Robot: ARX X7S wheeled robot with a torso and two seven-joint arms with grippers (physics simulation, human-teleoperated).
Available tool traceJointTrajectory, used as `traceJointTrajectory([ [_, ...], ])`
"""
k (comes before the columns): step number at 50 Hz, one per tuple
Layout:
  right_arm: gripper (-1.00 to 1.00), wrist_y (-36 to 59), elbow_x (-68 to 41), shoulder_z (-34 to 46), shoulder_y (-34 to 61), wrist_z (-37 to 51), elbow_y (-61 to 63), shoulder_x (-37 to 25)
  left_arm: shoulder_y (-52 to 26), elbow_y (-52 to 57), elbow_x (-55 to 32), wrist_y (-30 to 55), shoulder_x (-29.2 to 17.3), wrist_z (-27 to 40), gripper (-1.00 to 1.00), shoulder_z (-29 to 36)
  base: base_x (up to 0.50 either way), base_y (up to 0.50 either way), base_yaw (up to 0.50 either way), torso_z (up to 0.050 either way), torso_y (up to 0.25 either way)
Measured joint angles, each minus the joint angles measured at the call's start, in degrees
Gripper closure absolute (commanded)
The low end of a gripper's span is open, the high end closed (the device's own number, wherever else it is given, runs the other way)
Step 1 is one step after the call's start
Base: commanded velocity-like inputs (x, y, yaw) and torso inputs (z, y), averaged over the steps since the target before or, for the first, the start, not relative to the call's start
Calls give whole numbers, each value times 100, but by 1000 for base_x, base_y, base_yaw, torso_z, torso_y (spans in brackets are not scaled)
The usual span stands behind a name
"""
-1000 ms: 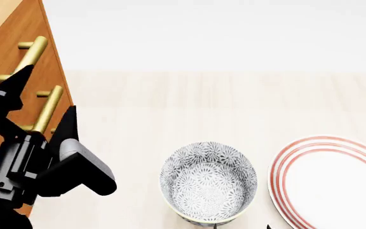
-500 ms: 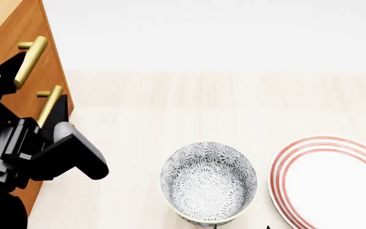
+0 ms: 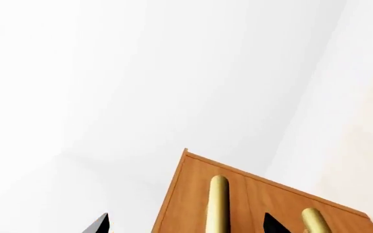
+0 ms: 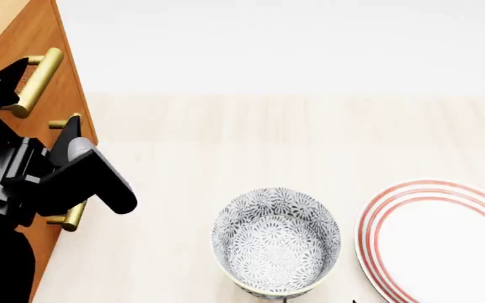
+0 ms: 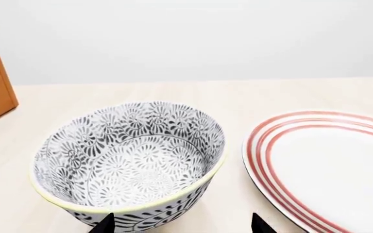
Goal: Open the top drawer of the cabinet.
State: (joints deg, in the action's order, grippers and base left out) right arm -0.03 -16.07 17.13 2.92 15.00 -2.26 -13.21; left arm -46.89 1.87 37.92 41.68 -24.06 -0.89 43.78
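Top drawer [image 4: 48,95] shut in cabinet [image 4: 7,38]

One cabinet [image 4: 7,44], two brass bar handles [image 4: 38,79] on its front. One patterned bowl [image 4: 276,241]. One red-ringed plate [image 4: 441,243]. One black arm [image 4: 32,189] in sight, left.

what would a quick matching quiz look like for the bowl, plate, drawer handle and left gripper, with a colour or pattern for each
Things:
1. bowl
2. plate
3. top drawer handle
4. left gripper

Looks:
A. brass
B. black
C. white with red rings
D. grey flower pattern

Pairs: 1-D, 2-C, 3-A, 4-B
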Motion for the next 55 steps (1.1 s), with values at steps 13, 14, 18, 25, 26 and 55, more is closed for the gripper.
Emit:
traceJointTrajectory([
  [13, -100, 23, -56, 25, 10, 1, -3, -20, -139, -328, -45, 8, 56, 27, -100, -34, 0, 0, 0, 0, 0],
  [14, -100, 26, -61, 26, 10, 3, -2, -22, -144, -349, -45, 7, 59, 30, -100, -32, 0, 0, 0, 0, 0],
  [18, -100, 34, -77, 31, 10, 8, 2, -29, -158, -428, -51, -1, 71, 46, -100, -26, 0, 0, 0, 0, 0],
  [25, -100, 36, -103, 43, 12, 11, -6, -37, -188, -588, -63, -17, 100, 88, -100, -19, 0, 0, 0, 0, 0],
  [26, -100, 36, -106, 45, 13, 11, -7, -39, -194, -611, -65, -19, 105, 94, -100, -19, 0, 0, 0, 0, 0],
  [55, -100, 16, -181, 109, 27, 18, -78, -66, -297, -1276, -93, -184, 199, 422, -100, -10, 0, 0, 0, 0, 0],
])
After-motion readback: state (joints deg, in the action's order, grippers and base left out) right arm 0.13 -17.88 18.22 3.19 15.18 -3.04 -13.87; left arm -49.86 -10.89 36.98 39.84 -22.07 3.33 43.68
